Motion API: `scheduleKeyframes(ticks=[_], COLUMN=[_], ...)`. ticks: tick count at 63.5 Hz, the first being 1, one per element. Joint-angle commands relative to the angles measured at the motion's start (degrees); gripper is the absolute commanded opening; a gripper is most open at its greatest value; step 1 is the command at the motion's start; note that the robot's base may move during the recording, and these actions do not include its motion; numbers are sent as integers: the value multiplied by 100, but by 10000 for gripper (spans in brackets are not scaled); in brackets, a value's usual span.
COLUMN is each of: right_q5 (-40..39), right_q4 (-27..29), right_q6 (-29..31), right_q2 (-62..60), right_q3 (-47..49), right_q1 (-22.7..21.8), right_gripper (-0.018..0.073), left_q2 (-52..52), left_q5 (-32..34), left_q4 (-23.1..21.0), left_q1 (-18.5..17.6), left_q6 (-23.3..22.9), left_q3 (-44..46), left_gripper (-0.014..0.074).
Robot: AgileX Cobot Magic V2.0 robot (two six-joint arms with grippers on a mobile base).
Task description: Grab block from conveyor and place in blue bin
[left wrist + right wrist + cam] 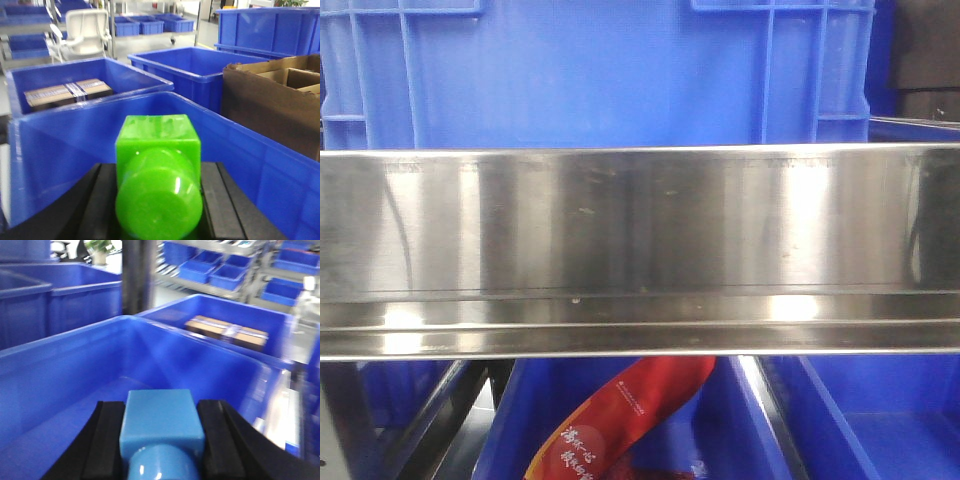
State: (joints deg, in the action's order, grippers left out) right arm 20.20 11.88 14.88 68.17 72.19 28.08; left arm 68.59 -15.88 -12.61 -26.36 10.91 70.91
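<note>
In the left wrist view, my left gripper (159, 170) is shut on a bright green block (157, 145), which sits between the black fingers (102, 200) in front of the near wall of a blue bin (60, 150). In the right wrist view, my right gripper (161, 407) is shut on a light blue block (160, 422), held above the open inside of a blue bin (65, 380). The conveyor is out of view in all frames. Neither gripper shows in the front view.
A brown cardboard box (270, 100) stands right of the left gripper's bin. Behind that bin is a blue bin holding a wrapped brown package (67, 92). A steel panel (640, 230) fills the front view, with a red packet (620, 415) in a bin below it.
</note>
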Motion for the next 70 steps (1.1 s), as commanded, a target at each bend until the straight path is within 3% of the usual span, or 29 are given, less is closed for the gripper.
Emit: scheduleKeyframes(ticks=[1, 18, 26, 32, 38, 45, 50, 59, 64, 70], right_q5=[-111, -235, -316, -305, -305, -305, -305, -295, -269, -205], right_q4=[-13, 356, 356, 356, 356, 356, 356, 356, 356, 356], right_q6=[86, 86, 86, 86, 86, 86, 86, 86, 86, 86], right_q2=[366, 974, 1111, 1152, 1173, 1175, 1175, 1175, 1175, 1175], right_q3=[213, 252, 252, 252, 252, 252, 252, 252, 252, 252], right_q1=[53, 53, 53, 53, 53, 53, 53, 53, 53, 53], right_gripper=[-161, -161, -144, -33, 169, 390, 452, 413, 324, 137], left_q2=[278, 701, 784, 842, 854, 854, 854, 854, 854, 854], left_q5=[40, 42, 32, 32, 32, 32, 32, 32, 32, 32], left_q4=[-121, -121, -121, -121, -121, -121, -121, -121, -121, -121], left_q1=[-39, -39, -39, -39, -39, -39, -39, -39, -39, -39], left_q6=[-2, -2, -2, -2, -2, -2, -2, -2, -2, -2], left_q3=[166, 193, 193, 193, 193, 193, 193, 193, 193, 193], left_gripper=[-111, -106, 18, 199, 356, 434, 435, 433, 411, 353])
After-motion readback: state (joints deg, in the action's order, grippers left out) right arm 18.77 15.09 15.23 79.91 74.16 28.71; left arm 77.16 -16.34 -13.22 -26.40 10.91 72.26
